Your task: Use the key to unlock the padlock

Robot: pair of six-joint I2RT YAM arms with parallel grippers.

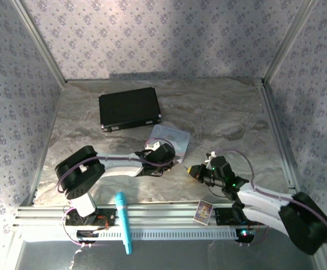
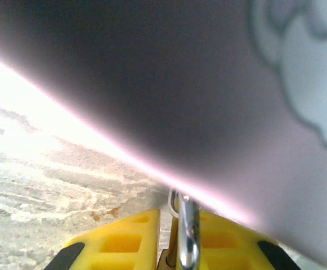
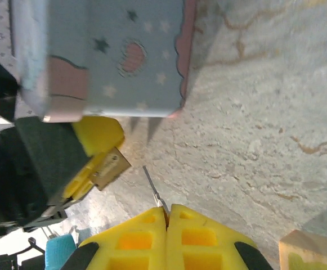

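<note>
The right end effector is pinched shut on the key. The thin key sticks out past its tips and points left and a little far, at the padlock close by; key and padlock are not touching. The left end effector is squeezed on the padlock, with the silver shackle standing up between its yellow fingers. The brass body is tilted, just above the desk. Right behind it, on the far side, sits the pastel tin. Its lid is on, so I cannot tell what is inside. A black case lies shut and flat at the far left. The left arm lies low and reaches right to the middle. The right arm is bent and reaches left from the near right corner.
</note>
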